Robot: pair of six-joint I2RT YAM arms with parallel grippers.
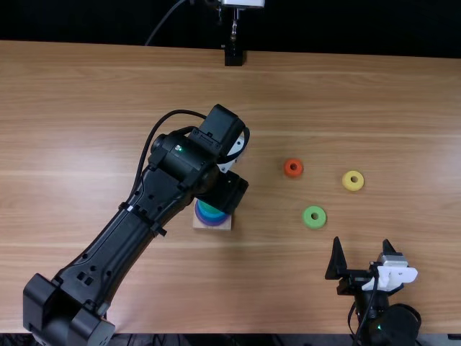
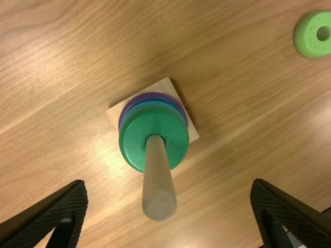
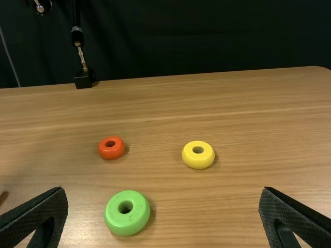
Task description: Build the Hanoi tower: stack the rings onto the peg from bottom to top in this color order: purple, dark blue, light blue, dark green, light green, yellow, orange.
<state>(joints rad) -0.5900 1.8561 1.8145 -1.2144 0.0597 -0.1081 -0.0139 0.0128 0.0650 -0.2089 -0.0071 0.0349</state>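
Three rings (image 2: 131,140) look stacked, while we need light green (image 3: 126,222), yellow (image 3: 198,161) and orange (image 3: 111,153), left claw (image 2: 168,184) and right claw (image 1: 361,241) apart.

1. Peg (image 2: 159,188): pale, upright on square wooden base (image 2: 165,86).
2. Stack on peg, flat: purple ring (image 2: 150,95) lowest, blue (image 2: 155,103) above, dark green ring (image 2: 132,139) uppermost.
3. Light green ring (image 3: 126,222): loose, flat on table.
4. Yellow ring (image 3: 198,162): likewise, farther back.
5. Orange ring (image 3: 111,153): smallest, left of yellow.
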